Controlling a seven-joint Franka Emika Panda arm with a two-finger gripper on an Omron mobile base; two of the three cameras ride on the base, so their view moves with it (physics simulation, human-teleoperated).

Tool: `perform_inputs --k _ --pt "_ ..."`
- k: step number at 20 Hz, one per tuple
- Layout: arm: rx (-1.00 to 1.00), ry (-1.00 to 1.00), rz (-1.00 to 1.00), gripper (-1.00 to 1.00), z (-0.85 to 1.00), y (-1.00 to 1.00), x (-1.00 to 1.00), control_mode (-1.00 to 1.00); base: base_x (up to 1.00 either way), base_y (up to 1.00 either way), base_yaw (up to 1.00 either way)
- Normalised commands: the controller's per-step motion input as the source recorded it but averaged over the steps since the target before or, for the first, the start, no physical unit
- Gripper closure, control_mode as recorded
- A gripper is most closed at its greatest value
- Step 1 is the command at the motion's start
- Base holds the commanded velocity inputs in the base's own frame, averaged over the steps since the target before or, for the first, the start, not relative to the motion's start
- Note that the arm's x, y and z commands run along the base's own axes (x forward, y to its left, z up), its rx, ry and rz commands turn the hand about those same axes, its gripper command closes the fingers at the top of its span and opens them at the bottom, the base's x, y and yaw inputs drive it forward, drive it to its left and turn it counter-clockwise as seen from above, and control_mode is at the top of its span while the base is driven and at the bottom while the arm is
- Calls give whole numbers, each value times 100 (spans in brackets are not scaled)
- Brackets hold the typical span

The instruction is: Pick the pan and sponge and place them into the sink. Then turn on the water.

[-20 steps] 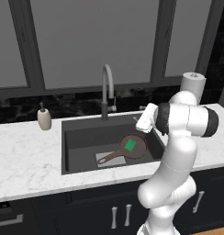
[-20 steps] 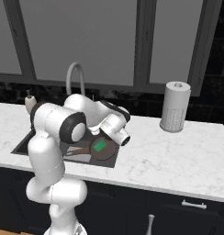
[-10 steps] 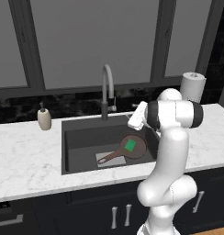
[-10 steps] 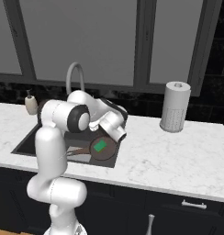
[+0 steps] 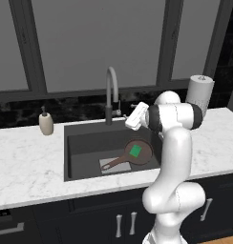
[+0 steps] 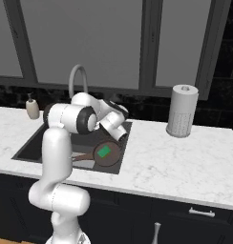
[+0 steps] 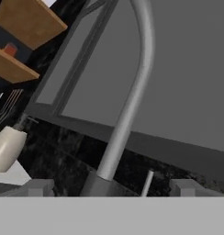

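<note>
Green sponge (image 5: pixel 135 151) lies on round brown pan (image 5: pixel 141 153) in sink (image 5: pixel 90 143).

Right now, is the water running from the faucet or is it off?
Off. No blue stream falls from the faucet spout into the sink, where the pan lies with the sponge on it.

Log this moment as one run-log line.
pan: in sink | sponge: on pan | gripper: open, empty, near faucet | water: off
</note>
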Motion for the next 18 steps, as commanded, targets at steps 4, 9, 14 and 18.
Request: perform_inputs --k 4,9,14,18 --pt "0 6 -12 -100 0 14 49 -100 0 0 0" --pt "0 12 -11 -100 0 2 40 -100 0 0 0" --pt "0 9 -8 -100 -1 7 34 -100 0 0 0" --pt "0 7 -7 -100 -6 7 46 -100 0 0 0"
